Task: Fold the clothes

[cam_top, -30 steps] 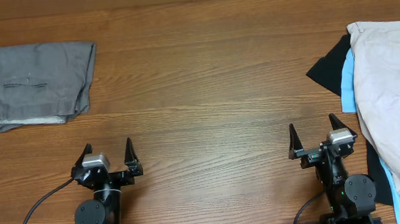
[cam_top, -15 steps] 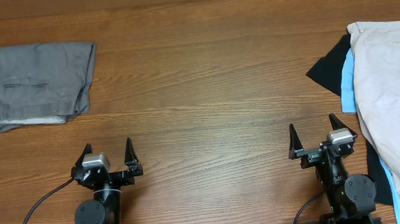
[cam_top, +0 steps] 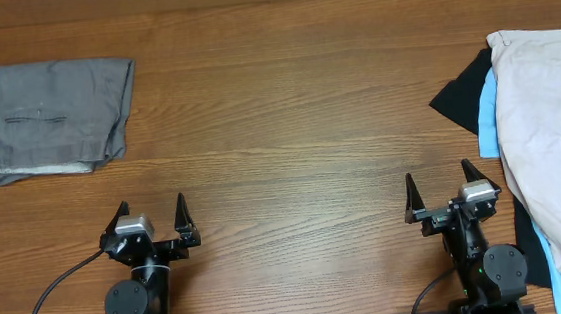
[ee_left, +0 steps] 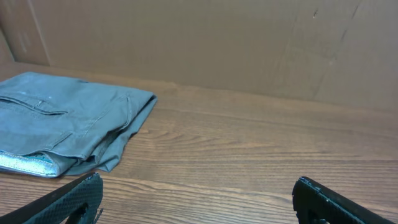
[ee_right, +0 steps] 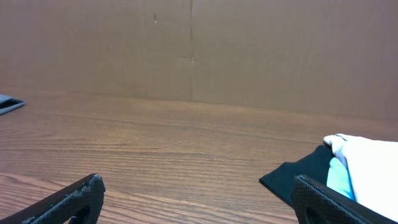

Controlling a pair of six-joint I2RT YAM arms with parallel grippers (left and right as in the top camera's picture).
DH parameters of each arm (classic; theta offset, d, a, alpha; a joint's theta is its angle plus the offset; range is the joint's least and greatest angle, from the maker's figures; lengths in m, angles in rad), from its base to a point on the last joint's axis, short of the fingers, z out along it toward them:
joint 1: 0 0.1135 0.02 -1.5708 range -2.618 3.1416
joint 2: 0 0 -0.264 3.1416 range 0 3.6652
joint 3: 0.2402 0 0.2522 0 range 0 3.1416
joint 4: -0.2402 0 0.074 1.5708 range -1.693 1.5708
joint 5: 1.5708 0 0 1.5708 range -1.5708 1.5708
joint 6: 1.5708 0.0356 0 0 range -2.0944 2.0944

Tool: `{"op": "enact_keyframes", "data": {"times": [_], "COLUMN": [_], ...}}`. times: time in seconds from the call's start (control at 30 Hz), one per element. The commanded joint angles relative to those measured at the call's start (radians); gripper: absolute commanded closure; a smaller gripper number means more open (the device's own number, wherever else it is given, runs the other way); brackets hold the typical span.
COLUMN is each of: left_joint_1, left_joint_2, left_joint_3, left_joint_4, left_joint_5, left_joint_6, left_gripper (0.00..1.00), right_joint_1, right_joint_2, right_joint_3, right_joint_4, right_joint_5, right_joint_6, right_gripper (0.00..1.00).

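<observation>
My left pincer [cam_top: 151, 209] sits at the near edge of the tabletop [cam_top: 288, 126], fingers spread wide with nothing between them. My right pincer [cam_top: 437, 185] is likewise spread and holds nothing, parked at the same edge and well apart from the left one. Both hang over bare wood, touching no fabric.

From the left wrist view I see the grey folded trousers [ee_left: 62, 121] ahead and to the left, lying flat, with a slit pocket facing up and a pale edge showing along the near side. Overhead they lie in the far left corner, well apart from that pincer.

Just beside my right arm, at the right edge of the tabletop, lies a heap of garments. The beige trousers [cam_top: 550, 146] are on top, spread loosely and running off the edge of the picture. Beneath them a light blue T-shirt [cam_top: 486, 116] peeks out on the left side, and a black garment [cam_top: 454, 98] lies under that, its corner jutting toward the middle. A brown cardboard wall [ee_right: 186, 43] stands behind the tabletop.
</observation>
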Motion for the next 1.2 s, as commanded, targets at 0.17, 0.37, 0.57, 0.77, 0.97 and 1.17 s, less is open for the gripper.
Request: {"op": "enact_keyframes", "data": {"times": [0.17, 0.37, 0.57, 0.77, 0.97, 1.17], "left_joint_1": [-0.005, -0.005, -0.005, -0.005, -0.005, -0.005], "left_joint_2": [-0.011, -0.011, -0.011, -0.011, -0.011, -0.011], "left_joint_3": [-0.007, -0.007, -0.007, -0.007, -0.007, -0.007], "left_joint_4": [0.003, 0.003, 0.003, 0.003, 0.003, 0.003], "left_joint_5": [-0.013, -0.013, -0.013, -0.013, -0.013, -0.013], "left_joint_6": [0.019, 0.019, 0.019, 0.019, 0.019, 0.019], "left_gripper": [0.0, 0.0, 0.0, 0.0, 0.0, 0.0], "right_joint_1": [-0.003, -0.003, -0.002, -0.002, -0.002, -0.002], "right_joint_2": [-0.012, -0.012, -0.012, -0.012, -0.012, 0.015], "right_joint_3": [-0.011, -0.011, -0.011, -0.008, 0.115, 0.4], "right_joint_4": [0.008, 0.008, 0.006, 0.008, -0.089, -0.278], "right_joint_5": [-0.001, 0.001, 0.005, -0.036, -0.077, -0.075], "right_joint_6": [0.0, 0.0, 0.009, 0.207, 0.211, 0.275], "right_gripper": [0.0, 0.0, 0.0, 0.0, 0.0, 0.0]}}
